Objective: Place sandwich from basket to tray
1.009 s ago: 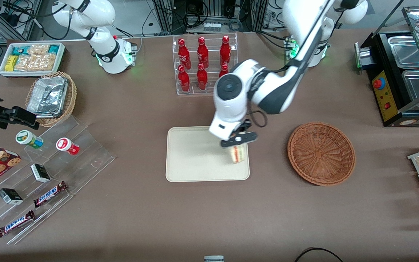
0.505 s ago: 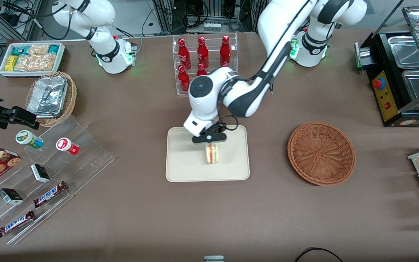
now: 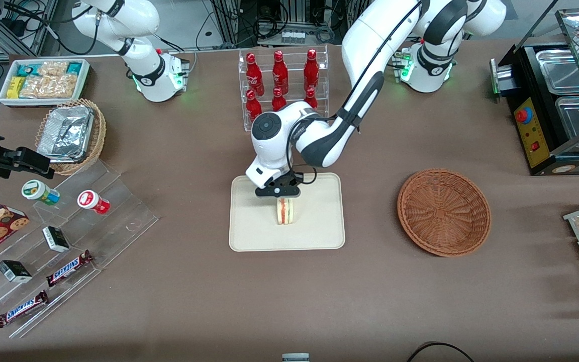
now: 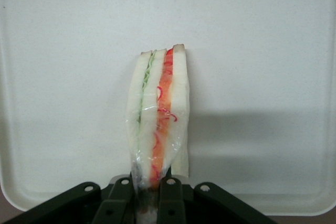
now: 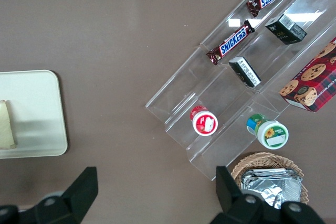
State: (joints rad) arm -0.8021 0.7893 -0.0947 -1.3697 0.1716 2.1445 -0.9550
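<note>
Gripper (image 3: 283,199): pinching the sandwich (image 3: 285,211) over the tray (image 3: 319,231) middle.
Contact: possibly touching the tray.
Room: bare tray on every side.

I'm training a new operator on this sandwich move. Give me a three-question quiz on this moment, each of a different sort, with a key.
1. True or false: the sandwich lies in the basket.
2. Multiple choice: the gripper is (A) open above the basket, (B) shut on the sandwich above the tray, (C) open beside the bottles.
3. Fill in: in the wrist view the sandwich's filling layers are red and ____.

Key:
1. False; the basket holds nothing and the sandwich is held down at the tray.
2. B; the jaws pinch the sandwich's end.
3. Green.
</note>
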